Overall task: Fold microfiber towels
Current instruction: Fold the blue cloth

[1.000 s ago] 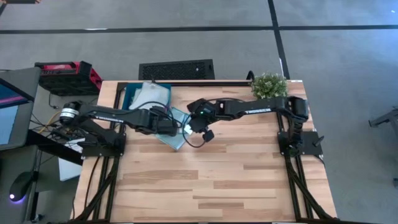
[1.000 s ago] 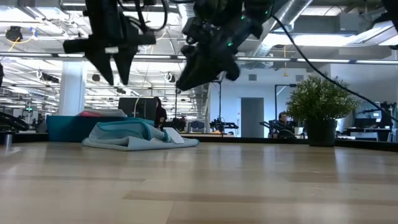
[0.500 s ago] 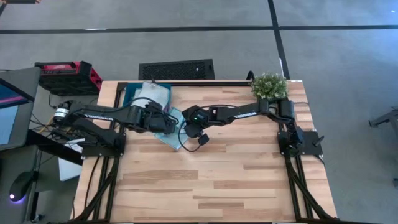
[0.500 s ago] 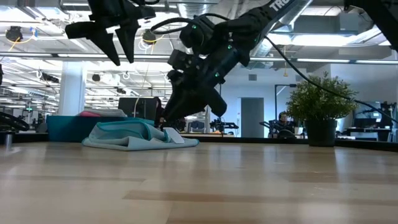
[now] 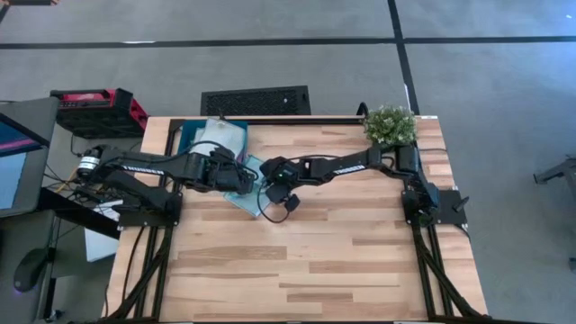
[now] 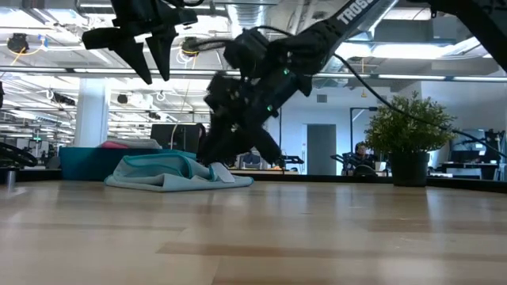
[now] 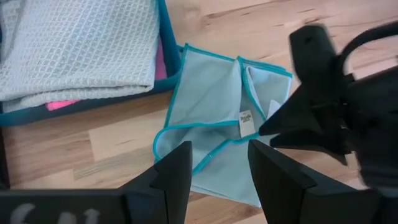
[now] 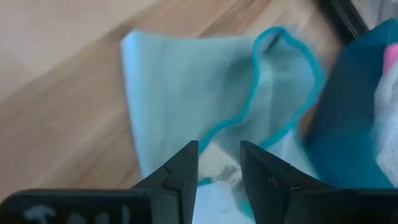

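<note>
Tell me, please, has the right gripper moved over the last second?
Yes. The right gripper has shifted left, away from the potted plant, and descended onto the light blue towel beside the tray.

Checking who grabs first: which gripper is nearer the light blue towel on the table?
Right. The right gripper is down at the light blue towel, fingers open over it; the left gripper hangs high above, open.

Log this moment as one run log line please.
task: fold towels | right claw: open, down at light blue towel | left claw: open, above it | grey towel: in tray
</note>
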